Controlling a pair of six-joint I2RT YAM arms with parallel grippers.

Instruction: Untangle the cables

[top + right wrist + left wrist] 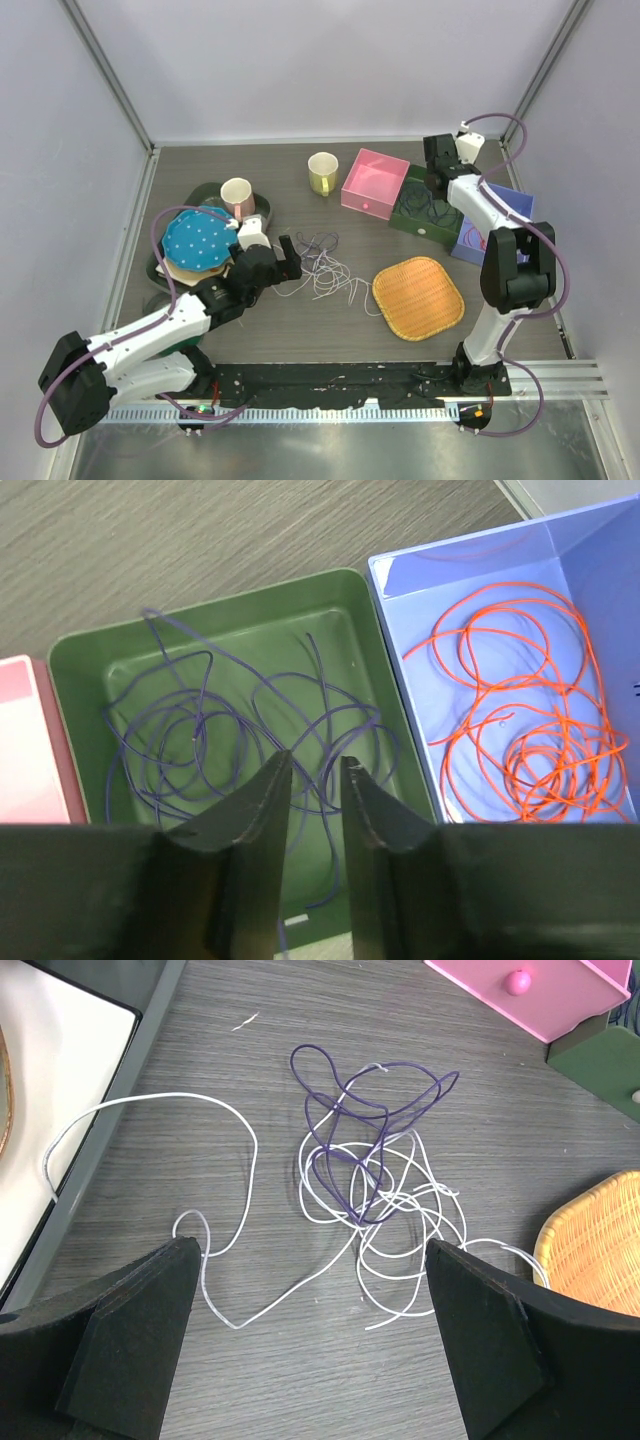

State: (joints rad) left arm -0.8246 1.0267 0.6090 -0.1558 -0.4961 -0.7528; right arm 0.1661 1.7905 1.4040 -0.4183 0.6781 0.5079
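Where the left arm reaches across the table, a blue dotted plate lies on a stack of dark trays at the left, with a cream cup just behind it.

Left gripper: fingers spread wide, nothing between them, hovering low, pointed at the loose heap in mid-table.

Heap, left wrist view: white cable and purple cable, both lying on the table. The white one throws a long arc out to the left and ends at the rim of the tray there, with a small loop along the way by the left finger. Its other turns pile up to the right, knotted through the purple loops. The purple sits mostly on the far side of the pile.

Farther back: yellow-green mug, then a pink box. Nearer: woven orange tray, just right of the heap, with a white strand reaching its edge.

Green tray beside the pink box: a second purple cable lies coiled loosely inside.

Right gripper: above the green tray, fingers parted by a narrow gap, tray floor visible through it. A purple strand runs close by the left finger; cannot tell if it touches.

Blue box, touching the green tray's right side: orange-red cable coiled inside.
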